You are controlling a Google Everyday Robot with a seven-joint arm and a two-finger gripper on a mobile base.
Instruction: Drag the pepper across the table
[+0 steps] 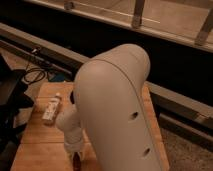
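Camera view: claw (76, 158) low over table (40, 145), perhaps touching pepper (77, 161).

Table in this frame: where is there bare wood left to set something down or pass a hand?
The table shows bare wood at its front left, below the white bottle and left of the gripper. A strip between bottle and arm is open too. The gripper sits low at the front edge by the pepper; the arm hides the right side.

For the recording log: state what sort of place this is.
Probably a lab or workshop bench. A wooden butcher-block table stands by a dark wall with railings above, black cables lie at its far edge, and a white bottle rests on it. The gripper reaches down at the near edge.
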